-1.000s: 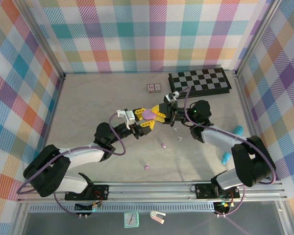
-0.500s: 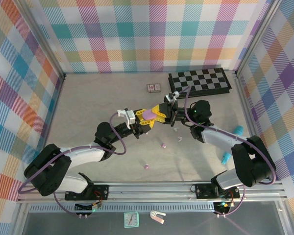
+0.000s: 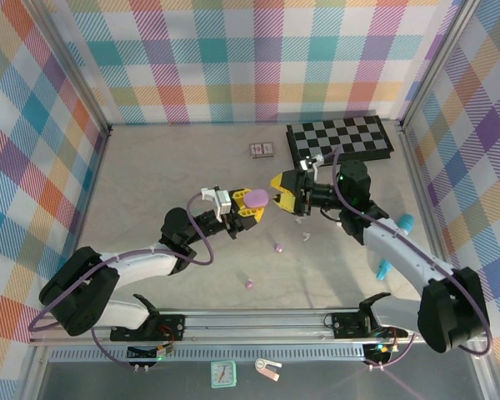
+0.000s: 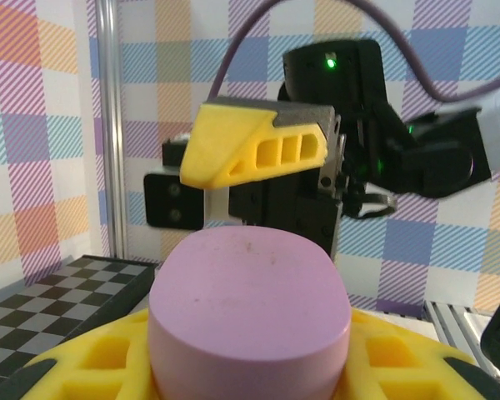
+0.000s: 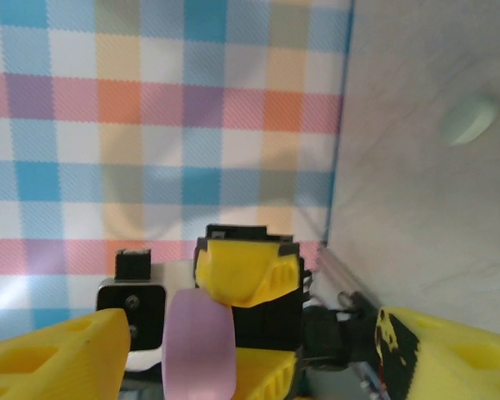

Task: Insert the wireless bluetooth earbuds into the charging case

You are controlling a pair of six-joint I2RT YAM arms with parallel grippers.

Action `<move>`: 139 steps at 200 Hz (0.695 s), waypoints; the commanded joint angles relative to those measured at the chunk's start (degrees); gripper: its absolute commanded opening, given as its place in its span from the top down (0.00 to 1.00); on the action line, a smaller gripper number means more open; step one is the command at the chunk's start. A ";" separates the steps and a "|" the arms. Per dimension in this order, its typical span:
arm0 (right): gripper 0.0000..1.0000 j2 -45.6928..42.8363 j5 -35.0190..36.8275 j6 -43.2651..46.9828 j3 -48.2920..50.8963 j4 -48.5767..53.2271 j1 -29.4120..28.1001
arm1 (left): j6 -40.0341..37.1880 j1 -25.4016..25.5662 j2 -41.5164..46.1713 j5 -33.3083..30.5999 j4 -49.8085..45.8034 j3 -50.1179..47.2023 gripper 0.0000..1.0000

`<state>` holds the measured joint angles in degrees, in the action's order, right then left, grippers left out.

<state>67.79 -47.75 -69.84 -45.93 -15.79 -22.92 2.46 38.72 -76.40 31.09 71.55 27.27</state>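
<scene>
Just beside the purple case [image 3: 255, 196], on its right, hovers the right tool [image 3: 282, 192]. Its 2 yellow fingers are spread wide and nothing is between them. The left tool [image 3: 252, 202] grips the case and holds it up off the desk [image 3: 167, 167]. In the left wrist view the case sits between that tool's own yellow fingers, facing the right tool head-on.

From above, the case is a smooth lilac pebble, and its long axis seems to run roughly along the line between the 2 tools. No open lid or socket shows, so it looks shut.

The buds are all on the desk, on the near side of the case and apart from it. 1 purple bud [image 3: 277, 247] lies near and slightly right of the case. A second purple bud [image 3: 248, 284] lies farther toward the arm bases. A small white bud [image 3: 305, 237] lies to the near right of the case. All are tiny glossy specks, too small to tell how they are lying.

The right tool, empty and open, is probably the nearer one for a pick. The first purple bud is down and toward the bases from it. The case would likely need opening first.
</scene>
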 commanded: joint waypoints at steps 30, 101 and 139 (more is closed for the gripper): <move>0.12 -7.29 8.90 48.50 -10.17 35.37 -0.31 | -6.25 -3.64 5.55 13.77 -14.24 1.81 0.68; 0.09 -10.13 11.06 85.75 -12.03 38.73 -10.64 | -8.44 -4.31 8.09 21.34 -26.24 5.81 0.68; 0.09 -6.17 14.65 88.04 -14.31 39.51 -12.97 | -3.22 -4.31 5.87 22.02 -19.37 5.61 0.68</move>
<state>60.01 -35.48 11.51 -58.26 22.48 -34.72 -3.99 34.76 -69.43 50.09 46.94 31.68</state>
